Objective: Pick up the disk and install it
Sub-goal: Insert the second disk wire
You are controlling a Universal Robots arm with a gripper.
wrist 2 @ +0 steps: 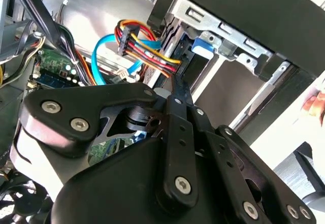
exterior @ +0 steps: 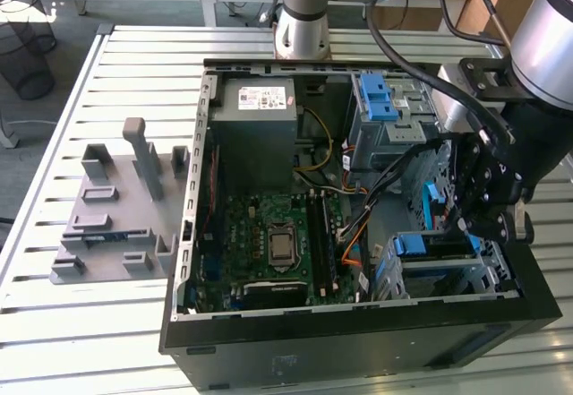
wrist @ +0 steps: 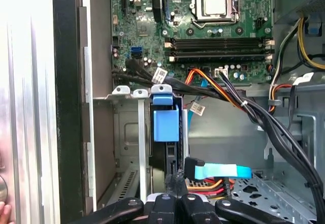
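The disk [wrist: 165, 124] stands edge-on in the metal drive cage [wrist: 127, 132] at a corner of the open computer case, with its blue rail tab facing out. The same blue tab [wrist 2: 202, 46] shows in the second wrist view. In the exterior view the disk's blue rail [exterior: 436, 244] sits in the cage at the near right of the case. My black gripper [exterior: 467, 220] hangs just above that cage. Its fingertips [wrist: 175, 177] are pressed together with nothing between them, right at the disk's cable end. I cannot tell if they touch it.
Bundled cables [wrist: 254, 112] and a flat blue data cable [wrist: 223, 171] cross beside the cage. The motherboard [exterior: 269, 234], power-supply box [exterior: 260, 113] and upright blue latch [exterior: 376, 99] fill the case. A grey fixture [exterior: 116, 207] lies at the exterior view's left. A person's hand [wrist 2: 315, 104] is near the case's outside.
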